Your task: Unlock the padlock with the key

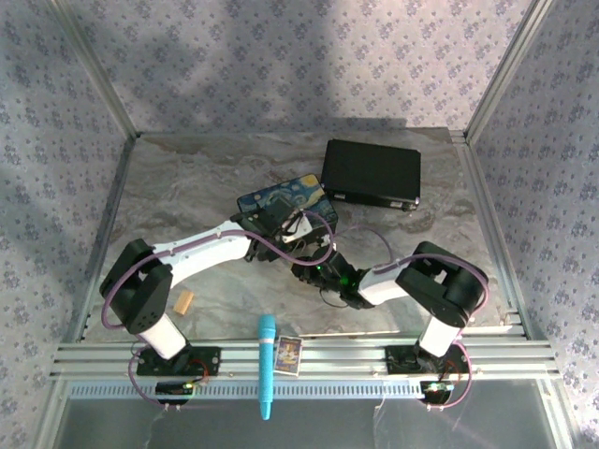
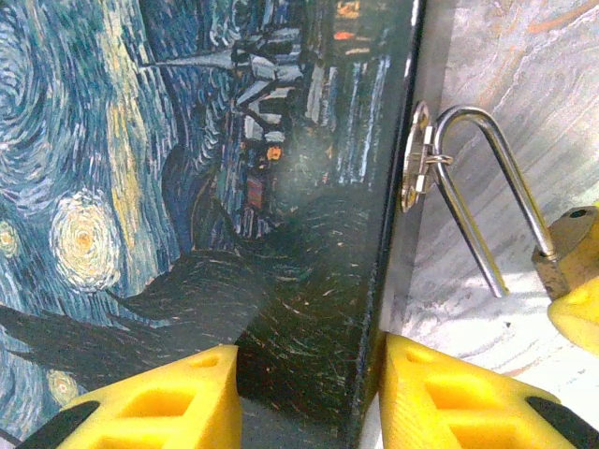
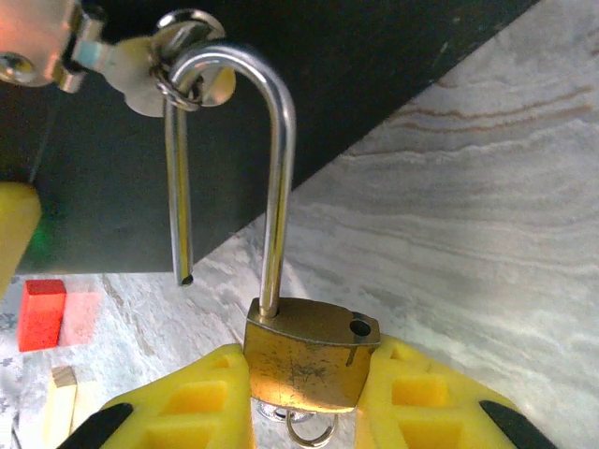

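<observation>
The small brass padlock (image 3: 307,348) is pinched between my right gripper's yellow fingers (image 3: 211,398). Its silver shackle (image 3: 279,131) stands open: one leg has sprung free of the body, and the loop still hangs through the ring of the hasp (image 3: 150,70) on the Starry-Night-painted box (image 2: 187,187). Just below the padlock body I see the key (image 3: 298,423), a silvery head with a wire ring. My left gripper (image 2: 309,379) is shut on the box's front edge. In the left wrist view the padlock (image 2: 573,248) sits at the right edge. From above, both grippers meet beside the box (image 1: 281,198).
A black case (image 1: 372,173) lies behind the box at the back right. A tan cork block (image 1: 184,301) rests near the left arm. A blue cylinder (image 1: 267,365) and a small card box (image 1: 288,354) sit on the front rail. A red block (image 3: 42,313) lies nearby.
</observation>
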### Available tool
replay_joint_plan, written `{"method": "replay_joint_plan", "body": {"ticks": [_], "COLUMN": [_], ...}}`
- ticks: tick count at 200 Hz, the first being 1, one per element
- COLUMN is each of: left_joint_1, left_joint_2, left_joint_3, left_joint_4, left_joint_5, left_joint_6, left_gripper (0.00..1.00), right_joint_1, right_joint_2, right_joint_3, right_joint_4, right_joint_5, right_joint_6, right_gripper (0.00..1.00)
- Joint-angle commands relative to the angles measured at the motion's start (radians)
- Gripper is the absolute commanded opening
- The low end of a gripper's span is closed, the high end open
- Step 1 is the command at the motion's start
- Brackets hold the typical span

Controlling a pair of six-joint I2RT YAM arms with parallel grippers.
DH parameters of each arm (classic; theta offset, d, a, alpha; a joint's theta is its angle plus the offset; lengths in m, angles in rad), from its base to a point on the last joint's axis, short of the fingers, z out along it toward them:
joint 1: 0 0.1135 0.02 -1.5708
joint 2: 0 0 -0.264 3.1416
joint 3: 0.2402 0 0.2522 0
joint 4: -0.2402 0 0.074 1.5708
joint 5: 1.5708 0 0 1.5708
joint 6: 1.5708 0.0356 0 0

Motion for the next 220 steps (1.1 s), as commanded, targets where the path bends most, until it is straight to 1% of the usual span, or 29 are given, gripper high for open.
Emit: {"method": "replay_joint_plan", "body": {"ticks": [1,24,94,126,143,159,195,220], "left_joint_1": [-0.003,-0.007,-0.008,-0.006,-0.006,-0.006,-0.007,-0.006], "left_joint_2": [0.102,0.099,0.097,0.101,0.104,0.107,0.105,0.103], "left_joint_3": [-0.071,-0.072,-0.087,-0.089,-0.089,-0.09,-0.093,-0.096], "left_joint_4": [-0.147,-0.144,-0.137,-0.134,-0.132,-0.134,-0.132,-0.132], "left_joint_5": [0.129,0.139,0.13,0.134,0.133,0.134,0.134,0.129], "left_joint_6": [0.034,0.035,0.032,0.025,0.024,0.023,0.023,0.021], "left_gripper": [0.38,0.38,0.38,0.38,0.38,0.38,0.38,0.38], "right_joint_1": [-0.045,-0.049,-0.097,-0.079,-0.106,-0.132,-0.137,-0.157], "right_joint_2": [0.055,0.04,0.042,0.011,0.017,0.044,0.032,0.032], "right_joint_3": [0.01,0.018,-0.02,0.002,-0.015,-0.033,-0.016,-0.034], "right_joint_4": [0.124,0.079,0.173,0.113,0.149,0.233,0.175,0.197], "right_joint_5": [0.091,0.124,0.106,0.121,0.095,0.057,0.064,0.066], "right_joint_6": [0.044,0.069,0.146,0.136,0.19,0.241,0.233,0.251], "right_gripper": [0.18,0.18,0.17,0.16,0.16,0.15,0.14,0.14]}}
